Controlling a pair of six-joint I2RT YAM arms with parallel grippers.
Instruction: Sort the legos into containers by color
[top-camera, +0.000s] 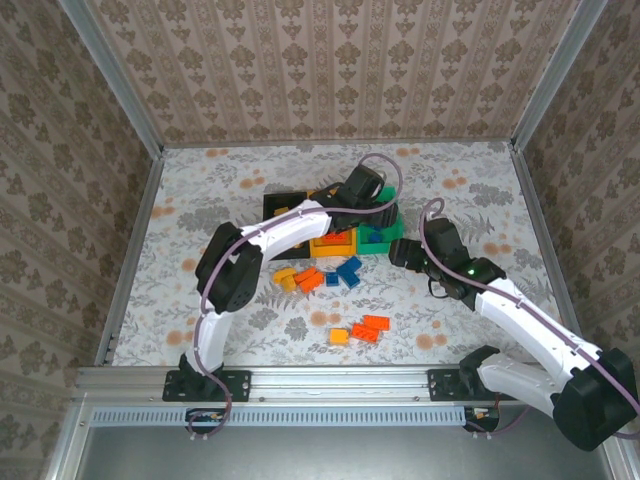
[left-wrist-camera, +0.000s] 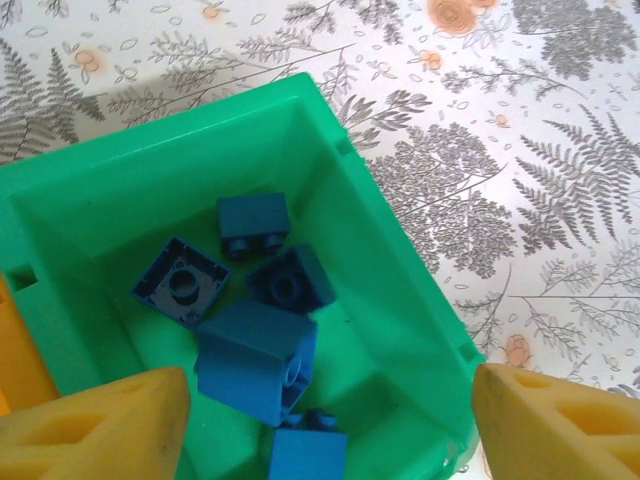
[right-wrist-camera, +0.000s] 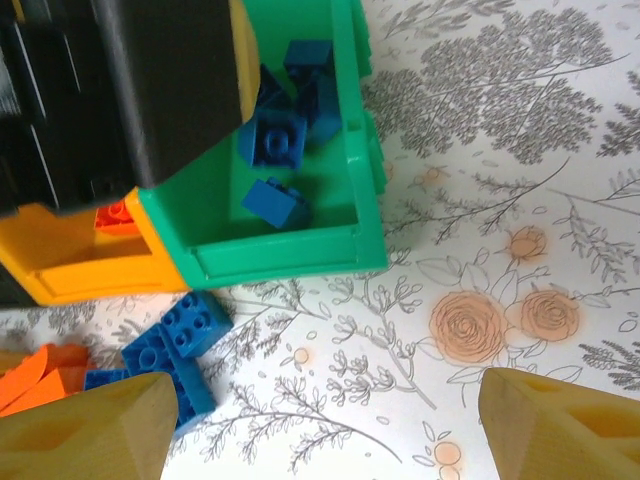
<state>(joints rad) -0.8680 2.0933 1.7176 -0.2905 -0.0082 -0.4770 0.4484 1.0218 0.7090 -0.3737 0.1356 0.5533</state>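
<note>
Green bin (left-wrist-camera: 400, 290), at the right end of the three-bin row (top-camera: 333, 243) mid-counter (top-camera: 200, 200), holds five blue legos (left-wrist-camera: 255, 360); my left pincer (left-wrist-camera: 330, 430) hangs directly over it, fingers spread, nothing between them. My right pincer (right-wrist-camera: 325, 430) is likewise spread and empty, over bare counter just off that bin's near side, toward the right edge. Loose blue legos (top-camera: 348, 268), red-orange legos (top-camera: 370, 328) and yellow legos (top-camera: 338, 337) lie between the row and the near edge.

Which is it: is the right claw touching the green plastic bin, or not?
Apart. The right wrist view shows a stretch of flowered tabletop between the open right gripper and the near wall of the green plastic bin.
</note>
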